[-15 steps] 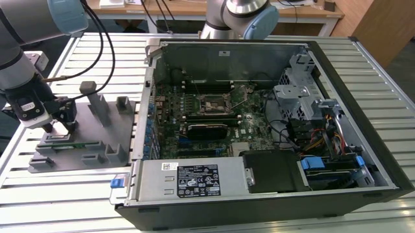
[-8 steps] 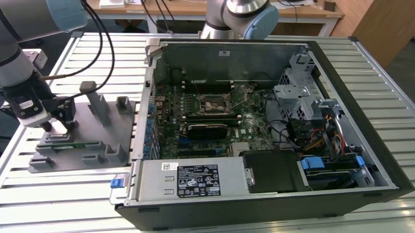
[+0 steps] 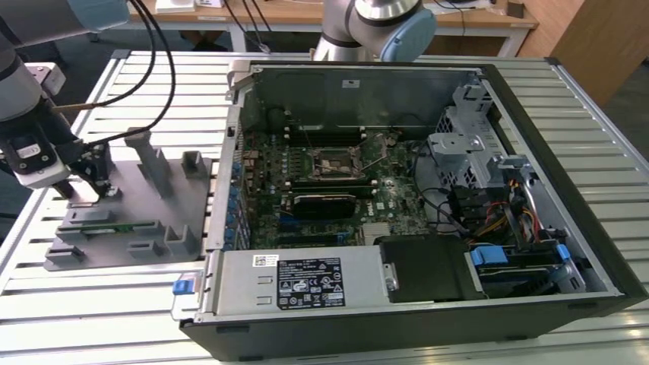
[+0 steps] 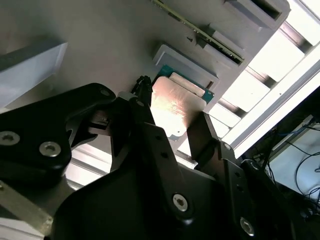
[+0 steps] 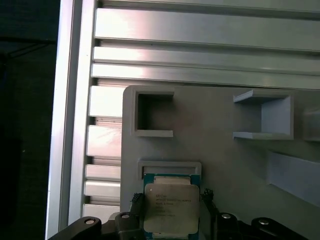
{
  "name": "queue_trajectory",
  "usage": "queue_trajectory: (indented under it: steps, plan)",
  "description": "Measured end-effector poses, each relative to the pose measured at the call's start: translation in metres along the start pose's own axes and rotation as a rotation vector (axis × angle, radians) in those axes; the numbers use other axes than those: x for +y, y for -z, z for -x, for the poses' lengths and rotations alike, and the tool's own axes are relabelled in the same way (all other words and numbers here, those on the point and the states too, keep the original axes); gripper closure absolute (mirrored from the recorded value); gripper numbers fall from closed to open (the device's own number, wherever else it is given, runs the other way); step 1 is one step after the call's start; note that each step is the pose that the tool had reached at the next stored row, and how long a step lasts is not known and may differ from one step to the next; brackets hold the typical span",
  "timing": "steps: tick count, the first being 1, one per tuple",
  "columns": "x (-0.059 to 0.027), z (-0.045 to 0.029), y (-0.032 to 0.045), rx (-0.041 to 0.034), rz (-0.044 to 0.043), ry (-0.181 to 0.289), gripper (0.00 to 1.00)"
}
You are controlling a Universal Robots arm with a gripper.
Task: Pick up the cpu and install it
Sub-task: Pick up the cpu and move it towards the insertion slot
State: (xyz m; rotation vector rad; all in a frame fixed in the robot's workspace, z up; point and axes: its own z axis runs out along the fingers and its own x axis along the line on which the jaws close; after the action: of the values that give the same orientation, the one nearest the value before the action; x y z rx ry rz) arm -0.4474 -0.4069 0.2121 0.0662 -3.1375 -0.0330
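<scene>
The cpu (image 5: 170, 207), a flat square chip with a shiny metal top and a thin green rim, lies in a shallow nest on the grey fixture plate (image 5: 225, 160). My gripper (image 5: 171, 200) is down over it with one black finger against each of two opposite sides. In the second wrist view the cpu (image 4: 175, 105) shows bright between the fingertips (image 4: 143, 97), and the gripper (image 4: 172, 117) looks shut on it. In the exterior view the gripper (image 3: 87, 186) stands low at the fixture plate's (image 3: 142, 228) far-left part. The open motherboard socket (image 3: 338, 162) sits inside the computer case.
The open computer case (image 3: 406, 190) lies on the slatted table (image 3: 102, 304), at the exterior view's right of the plate. A green memory stick (image 3: 112, 226) and upright grey posts (image 3: 152, 160) stand on the plate. A second robot's base (image 3: 375, 23) is behind the case.
</scene>
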Motion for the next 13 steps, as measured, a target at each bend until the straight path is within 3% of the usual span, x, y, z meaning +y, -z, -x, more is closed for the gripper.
queue_trajectory:
  steps: [6,13]
  plan:
    - [0.0002,0.0000,0.0102,0.0005,0.0000,0.000,0.47]
    - [0.0003,0.0000,0.0151,0.0002,0.0011,0.000,0.47]
